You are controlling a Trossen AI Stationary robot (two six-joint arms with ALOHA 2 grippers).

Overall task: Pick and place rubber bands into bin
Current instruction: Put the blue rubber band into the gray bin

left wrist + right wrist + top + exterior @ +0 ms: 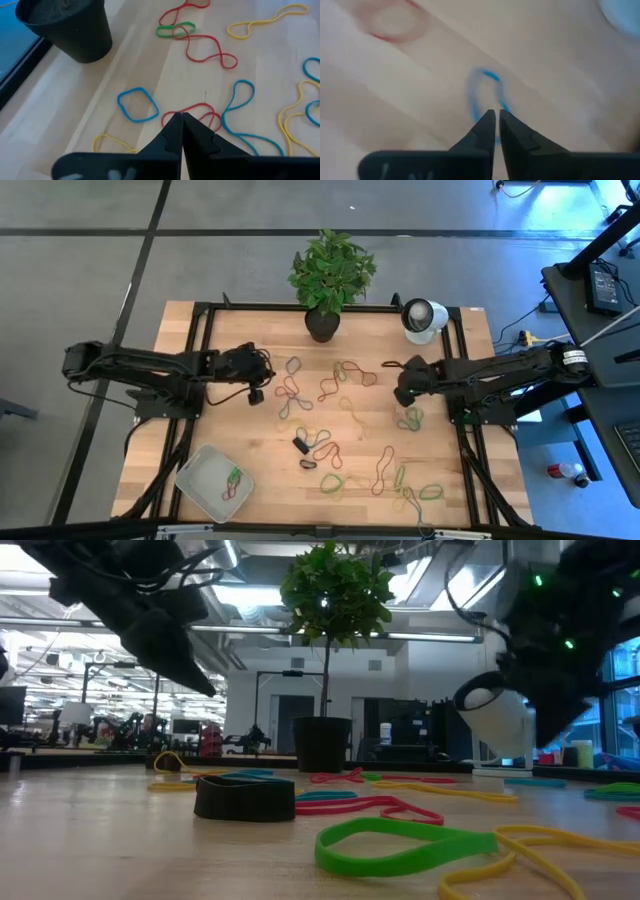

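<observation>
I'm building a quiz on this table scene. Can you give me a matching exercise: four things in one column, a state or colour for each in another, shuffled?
1. pot
2. bin
3. round device
4. block

a. holds a few bands
b. black, lying among loose bands
c. holds a leafy plant
d. white

Pairs: 1-c, 2-a, 3-d, 4-b

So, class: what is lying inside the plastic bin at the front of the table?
Inside the bin lie a few rubber bands, green and red, bunched toward one side. The rest of its floor looks bare. How many bands there are cannot be told, since they overlap.
</observation>
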